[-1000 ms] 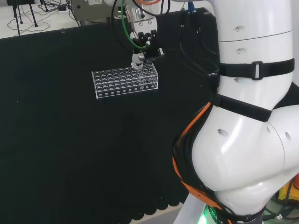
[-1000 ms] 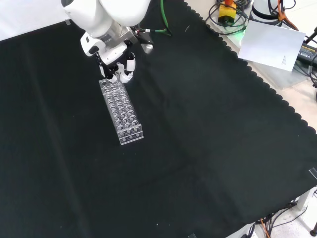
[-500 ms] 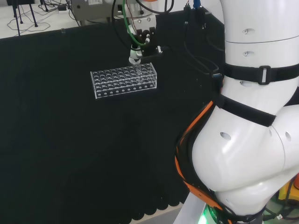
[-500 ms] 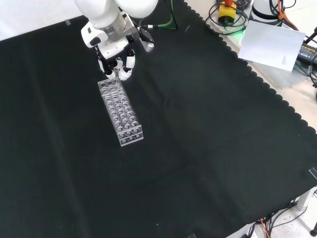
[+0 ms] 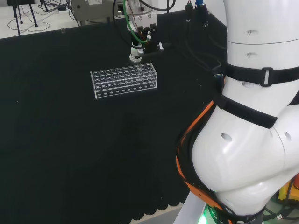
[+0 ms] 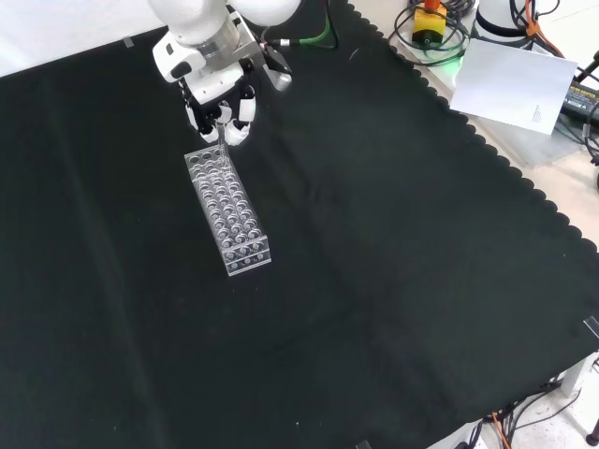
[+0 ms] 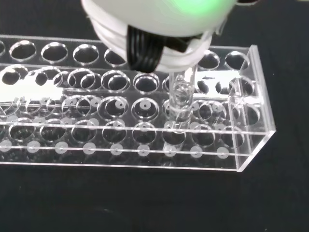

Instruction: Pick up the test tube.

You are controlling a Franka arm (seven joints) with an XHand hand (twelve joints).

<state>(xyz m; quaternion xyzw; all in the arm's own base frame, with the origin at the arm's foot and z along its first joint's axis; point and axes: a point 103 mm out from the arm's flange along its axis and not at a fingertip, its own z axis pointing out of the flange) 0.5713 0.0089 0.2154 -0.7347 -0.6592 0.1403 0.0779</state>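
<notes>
Above the rack's [image 5: 124, 79] right end in the head view, we saw the hand [image 5: 136, 50] had climbed higher than before, fingers curled round the test tube [image 7: 179, 104]. The tube hung upright, its lower end still within a rack hole.

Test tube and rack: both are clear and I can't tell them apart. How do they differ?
The test tube is one slim upright cylinder; the rack is a long flat box full of round holes. The test tube is pinched by the hand and partly raised out of a hole; the rack rests on the black cloth. Both are transparent.
</notes>
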